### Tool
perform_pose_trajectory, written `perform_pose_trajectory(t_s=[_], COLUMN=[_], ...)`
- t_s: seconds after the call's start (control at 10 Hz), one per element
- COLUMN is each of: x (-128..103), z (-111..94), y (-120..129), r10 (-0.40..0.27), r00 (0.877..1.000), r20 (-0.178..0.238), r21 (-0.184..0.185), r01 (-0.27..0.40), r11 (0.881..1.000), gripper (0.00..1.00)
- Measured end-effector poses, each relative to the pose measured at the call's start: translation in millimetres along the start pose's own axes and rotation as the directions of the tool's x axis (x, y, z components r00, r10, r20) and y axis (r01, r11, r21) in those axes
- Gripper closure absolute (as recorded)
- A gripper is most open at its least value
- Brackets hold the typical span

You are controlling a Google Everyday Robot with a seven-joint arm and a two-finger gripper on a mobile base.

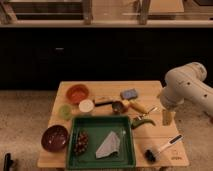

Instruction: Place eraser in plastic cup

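Observation:
A small blue-grey block (129, 93), which looks like the eraser, lies at the back of the wooden table (165, 131), right of centre. A light green plastic cup (65, 111) stands at the left, beside a white round cup or lid (86, 105). My gripper (167, 116) hangs from the white arm (186, 90) over the table's right edge. It is to the right of and in front of the eraser, apart from it, and far from the cup.
An orange bowl (77, 92) stands at the back left and a dark red bowl (54, 137) at the front left. A green tray (127, 148) holds grapes (81, 142) and a grey cloth (109, 145). A yellow item (139, 106), a green chili (142, 121) and a black-headed brush (162, 147) lie near the gripper.

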Motion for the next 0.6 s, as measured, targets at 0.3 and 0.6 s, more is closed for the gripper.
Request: perform_pose_trajectory(t_s=[0.3, 0.6], x=[-14.6, -27.5], z=[0.2, -0.5], y=[-11.0, -19.9], r10=[0.052, 0.086], r00=[0.997, 0.993], r20=[0.048, 0.085], r21=[0.005, 0.011], r01=[-0.053, -0.087], r11=[0.999, 0.996], gripper=[0.2, 0.2])
